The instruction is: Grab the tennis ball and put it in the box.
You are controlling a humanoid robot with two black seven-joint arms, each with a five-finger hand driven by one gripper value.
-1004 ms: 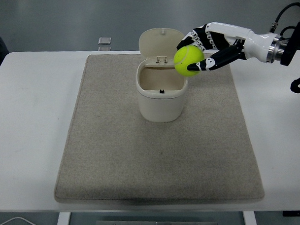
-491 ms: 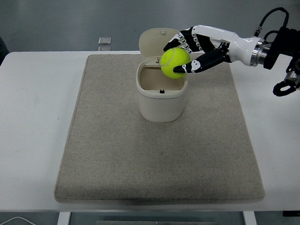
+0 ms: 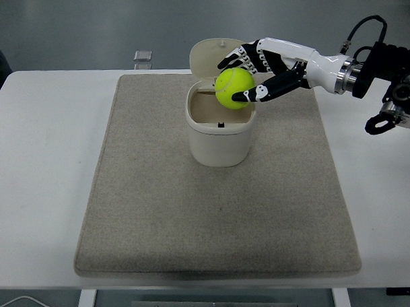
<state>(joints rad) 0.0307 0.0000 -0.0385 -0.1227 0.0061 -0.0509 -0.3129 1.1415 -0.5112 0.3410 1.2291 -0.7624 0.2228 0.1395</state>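
Observation:
A yellow-green tennis ball (image 3: 233,88) is held in my right hand (image 3: 251,76), whose fingers curl around it. The hand holds the ball just above the right part of the opening of a cream box (image 3: 220,131), a small bin with its hinged lid (image 3: 213,55) standing open behind. The box stands upright on a grey mat (image 3: 159,195) at the table's far middle. The inside of the box shows tan and holds nothing that I can see. My left arm is out of view.
A small grey object (image 3: 142,56) sits beyond the white table's far edge. A white cable (image 3: 25,304) shows at the bottom left. My right forearm (image 3: 364,74) reaches in from the right edge.
My right hand has carried the ball leftward, from right of the box's rim to over its opening. The box has not moved.

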